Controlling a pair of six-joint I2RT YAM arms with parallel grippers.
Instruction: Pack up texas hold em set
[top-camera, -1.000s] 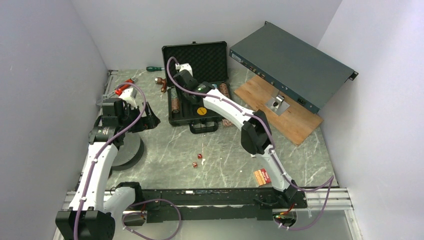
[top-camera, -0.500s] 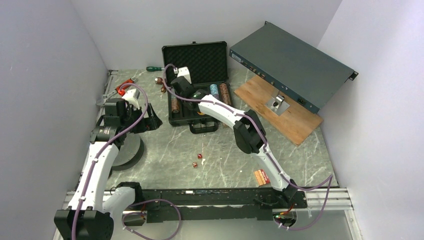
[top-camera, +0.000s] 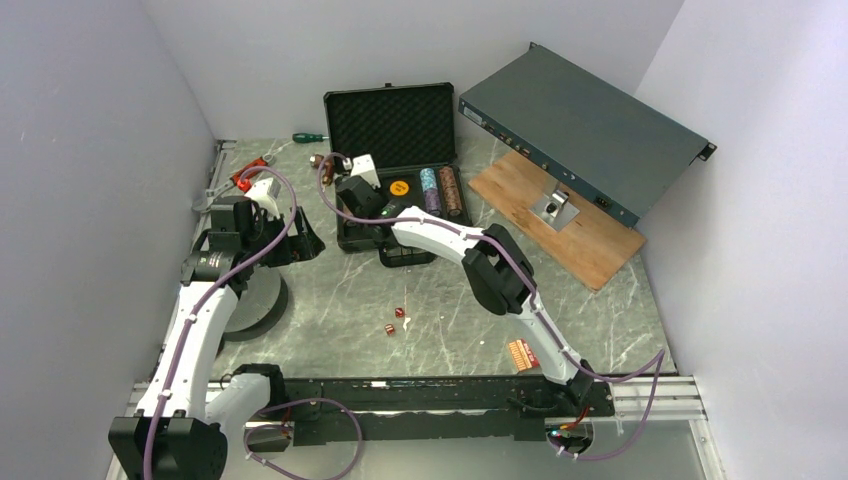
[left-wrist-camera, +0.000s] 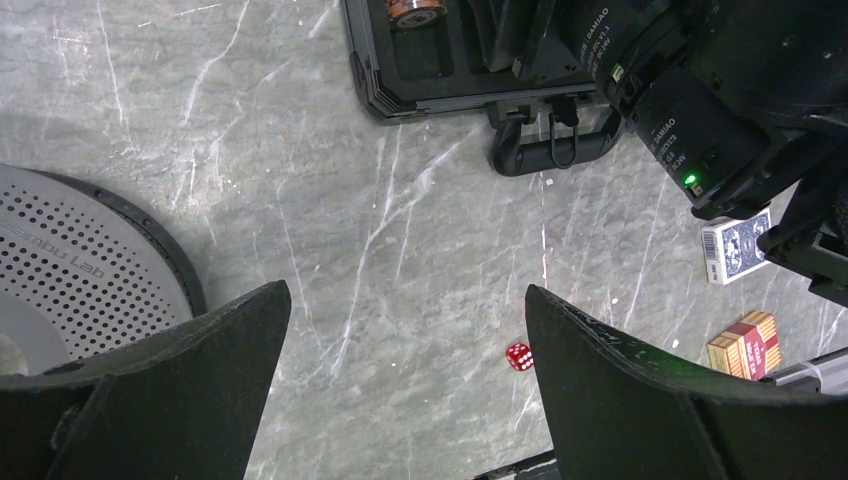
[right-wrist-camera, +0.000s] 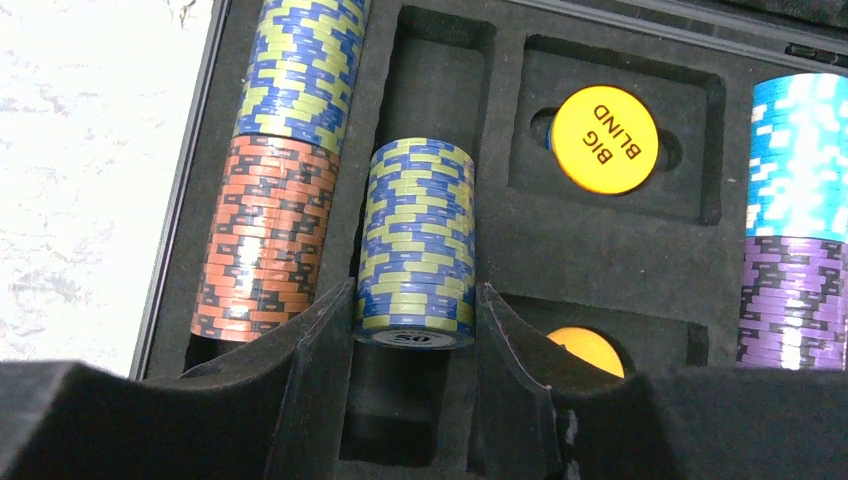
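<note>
The black case (right-wrist-camera: 610, 270) is standing open at 12 o'clock on the worktop (top-camera: 450, 310), its foam lid (top-camera: 392, 120) raised toward the back wall. The right arm is reaching into the case's 9 o'clock side. There the right pincer (right-wrist-camera: 415, 300) is pinching a blue-and-yellow chip stack (right-wrist-camera: 417, 230) at its near end, one finger on each side. The stack is lying along a slot in the foam. At its 9 o'clock, an orange chip stack (right-wrist-camera: 262, 235) is resting in the neighbouring slot. At 2 o'clock from it, a yellow "BIG BLIND" button (right-wrist-camera: 605, 138) is sitting in its recess. Light-blue chips (right-wrist-camera: 798, 160) and purple chips (right-wrist-camera: 790, 300) are filling the slot at 3 o'clock.

The left pincer (left-wrist-camera: 405, 310) is hanging spread wide over bare worktop at 9 o'clock, with nothing between its fingers (left-wrist-camera: 200, 370). Red dice (top-camera: 398, 313) are lying near the middle of the worktop, at 6 o'clock from the case. A red deck (top-camera: 523, 354) is lying at 5 o'clock near the front rail. In the left wrist view, a blue deck (left-wrist-camera: 735, 250) is lying just beyond it, partly under the right arm.
</note>
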